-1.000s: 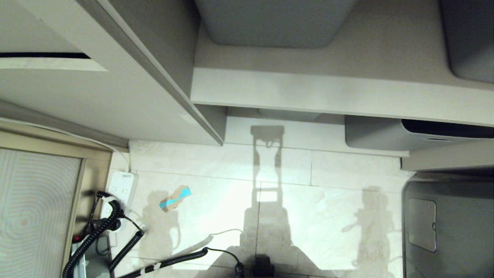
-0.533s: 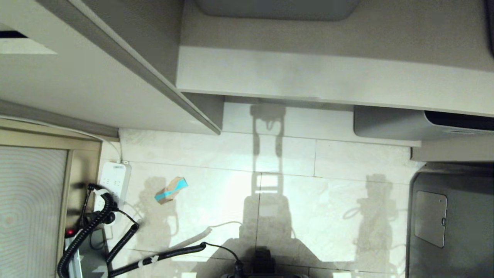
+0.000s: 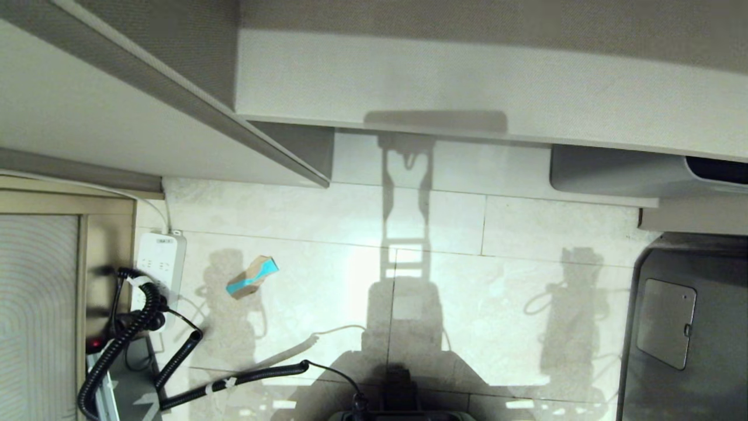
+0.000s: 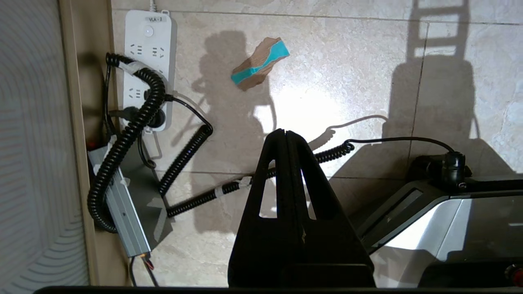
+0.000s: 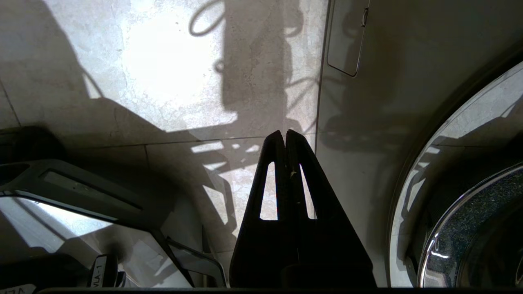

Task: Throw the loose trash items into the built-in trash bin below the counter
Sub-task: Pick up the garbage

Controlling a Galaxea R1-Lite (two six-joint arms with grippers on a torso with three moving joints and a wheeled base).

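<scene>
**Ana:** Trash is down on the floor: one torn cardboard scrap (image 3: 252, 277) with a teal-blue side lies on the pale tiles, just beside the white power strip (image 3: 158, 263) and the coiled black cables (image 3: 125, 333).

**Ben:** Is either arm on it?

**Ana:** No. The left gripper (image 4: 284, 132) hangs above the floor with its fingers pressed together and nothing between them, the scrap well apart from its tip. The right gripper (image 5: 284, 132) is likewise closed and empty, over bare tile near a dark grey panel (image 5: 408, 81).

**Ben:** And the bin?

**Ana:** Its flap with the blue sticker shows in no view; beige cabinet fronts (image 3: 467, 82) show above the floor. As far as she can judge, the scrap has yet to be picked up and binned.
</scene>
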